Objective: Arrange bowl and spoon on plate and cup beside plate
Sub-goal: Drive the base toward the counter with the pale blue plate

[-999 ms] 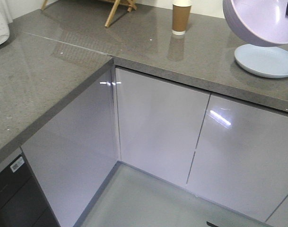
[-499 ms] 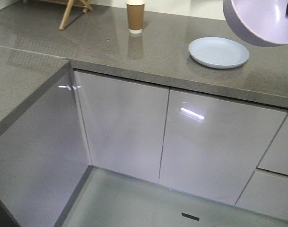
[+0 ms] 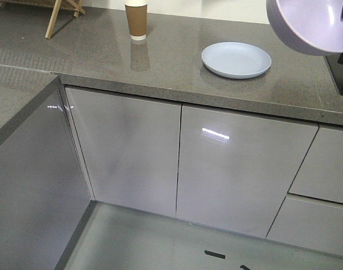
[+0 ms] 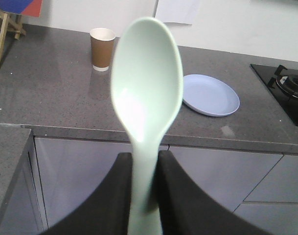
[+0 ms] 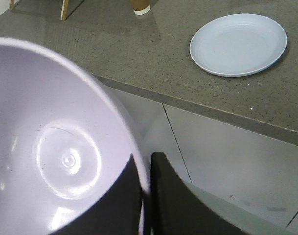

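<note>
Grey speckled stone countertop [image 3: 160,62] carries the round pale blue plate [image 3: 236,59], bare, and the brown paper cup [image 3: 136,19] standing apart from it. Your left gripper [image 4: 143,166] is clamped on the handle of the pale mint-green plastic spoon [image 4: 146,88]; your right gripper [image 5: 145,176] pinches the wall of the glossy lavender plastic bowl [image 5: 56,147]. Nothing looks placed yet: bowl and spoon go on the plate, then the cup nearer it

Kitchen, grey countertop [image 3: 160,62], cabinet doors [image 3: 126,152], gas hob [image 4: 291,89]
</note>
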Motion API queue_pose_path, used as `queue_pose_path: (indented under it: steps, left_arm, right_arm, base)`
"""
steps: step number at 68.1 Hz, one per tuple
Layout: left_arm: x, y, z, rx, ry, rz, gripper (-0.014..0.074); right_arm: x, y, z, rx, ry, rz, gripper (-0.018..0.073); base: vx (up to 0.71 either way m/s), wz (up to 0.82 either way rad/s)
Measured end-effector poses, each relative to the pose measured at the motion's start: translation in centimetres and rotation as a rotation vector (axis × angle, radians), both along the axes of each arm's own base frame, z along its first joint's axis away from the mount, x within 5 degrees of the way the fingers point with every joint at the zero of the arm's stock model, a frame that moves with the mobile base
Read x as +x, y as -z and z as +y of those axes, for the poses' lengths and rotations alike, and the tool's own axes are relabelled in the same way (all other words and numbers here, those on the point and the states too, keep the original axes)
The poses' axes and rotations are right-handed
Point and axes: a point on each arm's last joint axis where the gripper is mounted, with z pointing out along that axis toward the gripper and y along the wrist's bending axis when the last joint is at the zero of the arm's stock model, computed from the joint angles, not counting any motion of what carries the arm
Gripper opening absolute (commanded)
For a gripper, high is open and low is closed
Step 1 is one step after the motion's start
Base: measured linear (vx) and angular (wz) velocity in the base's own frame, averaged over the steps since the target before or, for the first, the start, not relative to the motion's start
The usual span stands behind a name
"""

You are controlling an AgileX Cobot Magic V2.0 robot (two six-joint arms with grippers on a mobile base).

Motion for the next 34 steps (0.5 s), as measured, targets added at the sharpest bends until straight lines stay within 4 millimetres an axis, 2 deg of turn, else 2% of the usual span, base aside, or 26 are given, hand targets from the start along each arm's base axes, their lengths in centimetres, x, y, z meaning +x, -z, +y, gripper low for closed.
queue_pose_path:
  steps: [34]
  left_arm:
    - [0.00, 0.00, 0.00, 0.000, 0.000, 0.000, -0.0007]
  right_arm:
    - [0.00, 0.00, 0.00, 0.000, 0.000, 0.000, -0.0010]
  base:
    - [0.01, -0.05]
